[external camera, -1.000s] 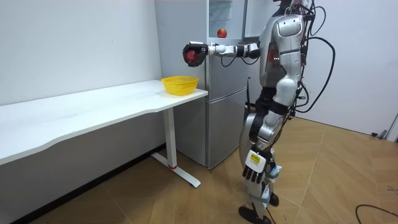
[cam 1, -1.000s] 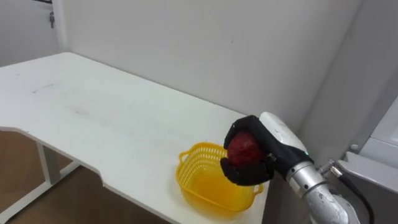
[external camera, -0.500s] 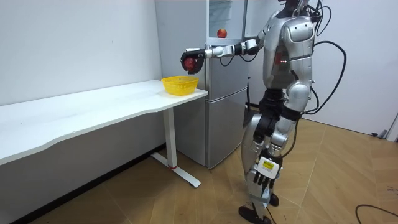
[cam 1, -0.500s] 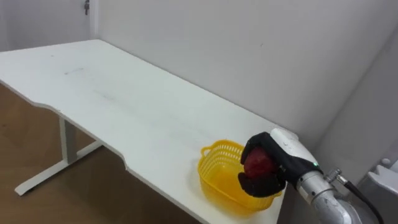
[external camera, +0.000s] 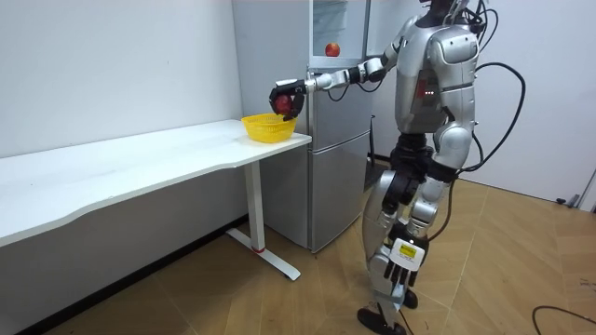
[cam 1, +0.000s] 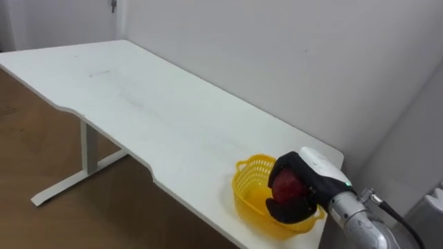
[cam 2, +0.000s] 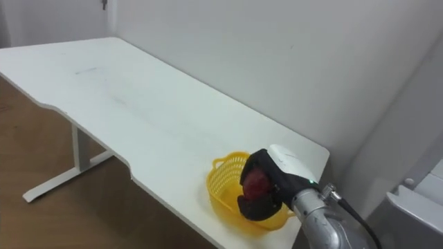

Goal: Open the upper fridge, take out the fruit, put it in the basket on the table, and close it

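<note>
Lowering the red apple [cam 1: 285, 187] toward the yellow basket [cam 1: 246, 173], we now have our right hand [cam 1: 313, 173] just above the basket's near rim, where a second ago we held it clearly higher over the corner of the table [cam 1: 138, 104]. Our fingers stay curled tight round the fruit. We judge retrieval from the fridge [external camera: 340, 149] done and the drop-off close: the hand should sink a little more and centre before letting go. Our left hand [external camera: 402, 272] hangs slack-fingered beside the leg.
</note>
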Motion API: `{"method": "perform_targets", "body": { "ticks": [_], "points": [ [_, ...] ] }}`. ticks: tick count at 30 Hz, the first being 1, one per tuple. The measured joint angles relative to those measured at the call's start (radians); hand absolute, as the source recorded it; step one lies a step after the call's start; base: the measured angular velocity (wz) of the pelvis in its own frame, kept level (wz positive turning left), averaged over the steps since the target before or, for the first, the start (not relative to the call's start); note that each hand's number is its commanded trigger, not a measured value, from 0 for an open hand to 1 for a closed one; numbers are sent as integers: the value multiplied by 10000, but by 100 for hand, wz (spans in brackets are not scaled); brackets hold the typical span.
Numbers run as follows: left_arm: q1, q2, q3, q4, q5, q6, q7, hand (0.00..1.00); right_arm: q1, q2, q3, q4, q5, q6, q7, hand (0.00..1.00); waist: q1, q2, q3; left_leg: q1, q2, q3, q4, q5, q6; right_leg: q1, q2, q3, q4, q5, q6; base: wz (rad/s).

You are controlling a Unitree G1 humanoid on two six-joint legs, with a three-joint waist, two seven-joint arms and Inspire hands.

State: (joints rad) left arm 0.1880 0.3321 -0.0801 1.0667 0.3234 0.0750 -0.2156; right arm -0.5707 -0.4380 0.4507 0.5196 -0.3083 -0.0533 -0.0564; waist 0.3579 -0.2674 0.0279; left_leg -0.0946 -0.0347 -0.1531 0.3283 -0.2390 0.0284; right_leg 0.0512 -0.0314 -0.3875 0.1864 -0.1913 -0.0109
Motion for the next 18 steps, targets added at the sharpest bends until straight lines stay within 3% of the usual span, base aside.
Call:
{"method": "perform_targets", "body": {
  "ticks": [7, 18],
  "points": [
    [-3, -1, 4, -111, 1, 80, 55, 0, -149, 0, 0, 347, -20, 128, -227, 0, 60, 17, 76, -24, -30, -132, -1, -1, -2, -10, -8, -40, -8, 0, 0, 1],
    [3, -9, 3, -177, 3, 83, 71, 0, -215, 0, -1, 439, 21, 122, -439, 0, 61, -47, 59, -44, -87, -145, 33, -1, -2, -13, -16, -126, -9, 0, 0, 0]
  ]
}}
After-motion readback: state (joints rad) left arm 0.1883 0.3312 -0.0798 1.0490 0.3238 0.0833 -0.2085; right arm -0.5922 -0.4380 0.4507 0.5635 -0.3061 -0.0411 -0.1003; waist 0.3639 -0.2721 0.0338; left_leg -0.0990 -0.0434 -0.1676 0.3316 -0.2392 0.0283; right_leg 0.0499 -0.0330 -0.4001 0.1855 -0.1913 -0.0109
